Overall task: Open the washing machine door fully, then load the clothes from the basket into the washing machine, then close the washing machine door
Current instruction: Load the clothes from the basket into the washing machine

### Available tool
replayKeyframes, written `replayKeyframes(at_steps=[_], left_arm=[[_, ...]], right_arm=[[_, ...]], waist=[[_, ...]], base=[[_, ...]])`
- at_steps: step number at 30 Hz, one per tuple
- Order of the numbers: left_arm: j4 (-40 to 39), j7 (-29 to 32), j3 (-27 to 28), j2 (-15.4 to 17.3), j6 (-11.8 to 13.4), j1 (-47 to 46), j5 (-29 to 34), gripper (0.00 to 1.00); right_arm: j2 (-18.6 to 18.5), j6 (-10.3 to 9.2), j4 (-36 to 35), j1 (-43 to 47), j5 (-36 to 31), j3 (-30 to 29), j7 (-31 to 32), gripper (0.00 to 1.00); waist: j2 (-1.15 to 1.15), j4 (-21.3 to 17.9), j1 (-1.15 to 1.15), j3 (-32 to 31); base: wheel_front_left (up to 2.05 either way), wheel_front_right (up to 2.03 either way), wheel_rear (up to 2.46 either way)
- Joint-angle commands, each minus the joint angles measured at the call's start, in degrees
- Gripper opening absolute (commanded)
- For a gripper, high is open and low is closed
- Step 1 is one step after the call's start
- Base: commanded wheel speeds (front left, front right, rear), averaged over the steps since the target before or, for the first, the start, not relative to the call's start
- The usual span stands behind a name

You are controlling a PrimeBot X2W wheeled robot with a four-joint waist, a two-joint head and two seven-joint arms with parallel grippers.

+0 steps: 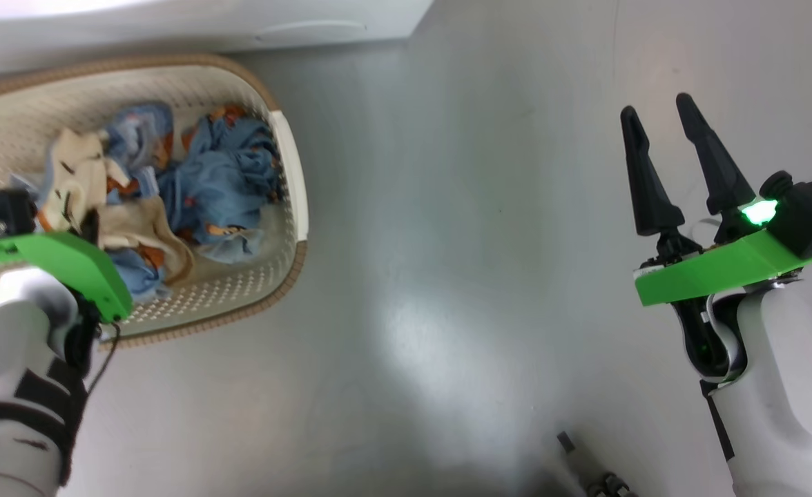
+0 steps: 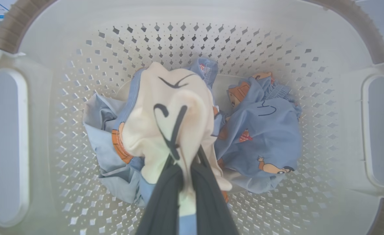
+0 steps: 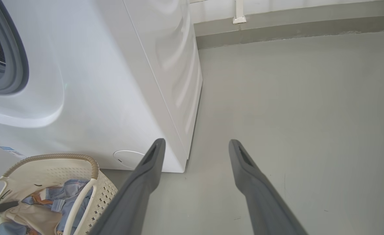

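The left gripper (image 2: 184, 157) is closed: both dark fingers meet at the tips, with a fold of the clothes (image 2: 166, 124) pinched between them. The fingers point down and away from the wrist. The green wrist bracket (image 1: 68, 266) sits directly behind the fingers, and the pale left forearm (image 1: 5, 359) lies behind the bracket.

The right gripper (image 1: 656, 105) is spread wide, fingertips well apart. Its green bracket (image 1: 717, 273) lies behind the finger bases. A lit green indicator (image 1: 758, 212) shows beside one finger base. The right forearm (image 1: 779, 393) extends back from the wrist.

White forearms (image 1: 779, 386), green wrist plates (image 1: 717, 273), glowing green lights (image 1: 758, 212) — right claw (image 1: 656, 103) with long black fingers (image 1: 713, 159).
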Motion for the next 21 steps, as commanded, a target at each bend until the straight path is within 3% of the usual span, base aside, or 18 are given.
replayKeyframes(at_steps=[1,13,21], left_arm=[[-0.1,-1.3,1.3,2.0,0.0,2.6,-0.5,0.00],[-4.2,-5.2,0.1,0.2,-0.1,8.8,-1.6,0.00],[-15.3,-5.3,5.3,1.6,-0.2,15.3,0.9,0.00]], right_arm=[[0.1,0.16,-0.7,3.0,-0.4,0.8,-0.3,1.00],[-0.7,0.16,1.5,6.7,0.3,0.7,-0.3,1.00],[-1.1,0.16,2.1,9.7,0.6,0.4,-0.3,1.00]], waist=[[0.00,1.0,0.00,-2.9],[0.00,3.3,0.00,-12.4],[0.00,4.0,0.00,-18.6]], base=[[0.00,0.00,0.00],[0.00,0.00,0.00],[0.00,0.00,0.00]])
